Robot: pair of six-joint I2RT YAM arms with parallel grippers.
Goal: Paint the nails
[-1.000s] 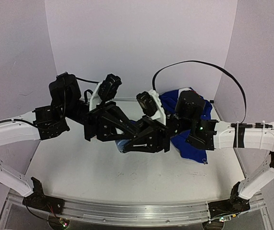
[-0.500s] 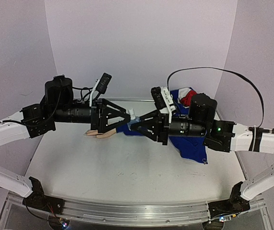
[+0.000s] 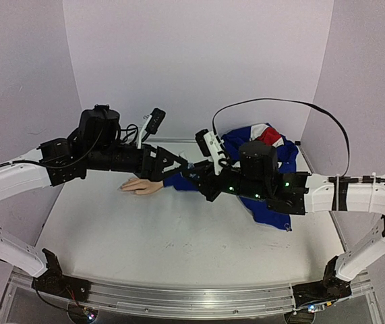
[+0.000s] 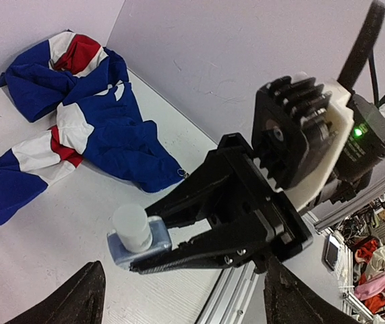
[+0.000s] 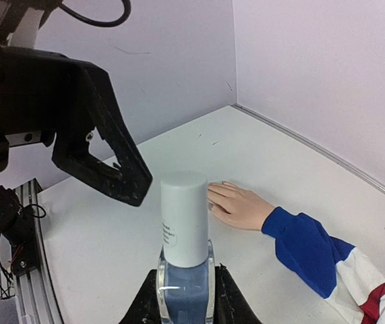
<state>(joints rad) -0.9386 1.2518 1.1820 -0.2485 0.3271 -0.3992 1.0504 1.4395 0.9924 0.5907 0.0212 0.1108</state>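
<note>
Right claw (image 5: 185, 278) pinched the blue bottle (image 5: 185, 297) upright, pale cap (image 5: 185, 219) still on. Left claw (image 3: 179, 164) spread, just beside the bottle. Mannequin hand (image 5: 236, 204) lay beyond the bottle, nails (image 5: 213, 200) facing it. Judged step: uncapping. Next move needs the left claw closing squarely on the cap.

One pale mannequin hand (image 5: 236, 206), with one blue cuff (image 5: 300, 236). One nail polish bottle (image 5: 185, 253), topped by one white cap (image 5: 185, 209). One crumpled blue, red and white garment (image 4: 77, 128). Two black grippers (one on each of my arms): my left gripper (image 3: 177, 164) and my right gripper (image 5: 184, 300).
</note>
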